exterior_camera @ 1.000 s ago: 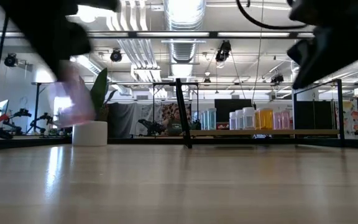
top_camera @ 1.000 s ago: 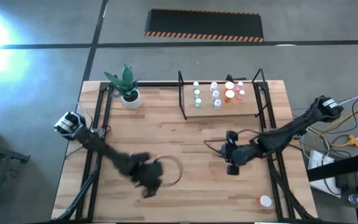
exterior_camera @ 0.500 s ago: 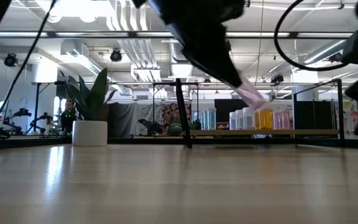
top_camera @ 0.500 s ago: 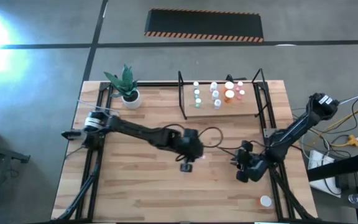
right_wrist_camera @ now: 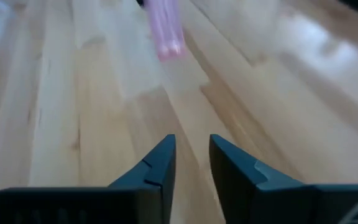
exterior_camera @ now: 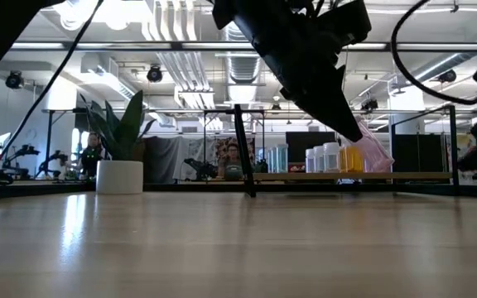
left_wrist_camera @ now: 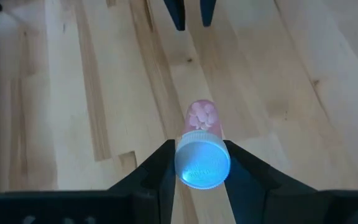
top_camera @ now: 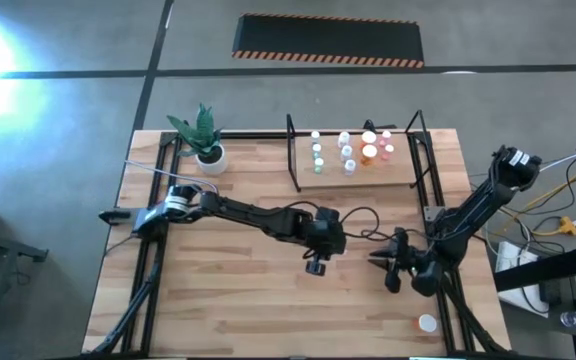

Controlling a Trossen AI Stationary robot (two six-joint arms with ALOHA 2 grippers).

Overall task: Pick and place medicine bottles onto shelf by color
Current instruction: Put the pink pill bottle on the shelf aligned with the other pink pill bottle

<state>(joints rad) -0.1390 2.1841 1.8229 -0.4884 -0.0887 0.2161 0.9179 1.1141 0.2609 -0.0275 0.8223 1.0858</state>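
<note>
Pink bottle [left_wrist_camera: 202,146] is now way further right, pinched by its cap in the left hand [top_camera: 315,262] and carried mid-desk toward the shelf [top_camera: 358,165], while the right hand [top_camera: 390,272], fingers slightly apart, has backed off empty toward the desk's [top_camera: 218,300] right edge.

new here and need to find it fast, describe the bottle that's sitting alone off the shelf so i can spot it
Start at the large light-wood tabletop and go to its near right corner, far from the small black-framed wooden shelf at the back. A small round white-capped bottle stands there by the edge, below the right arm's end effector. Unlike the bottles clustered on the shelf, it stands alone.
</note>
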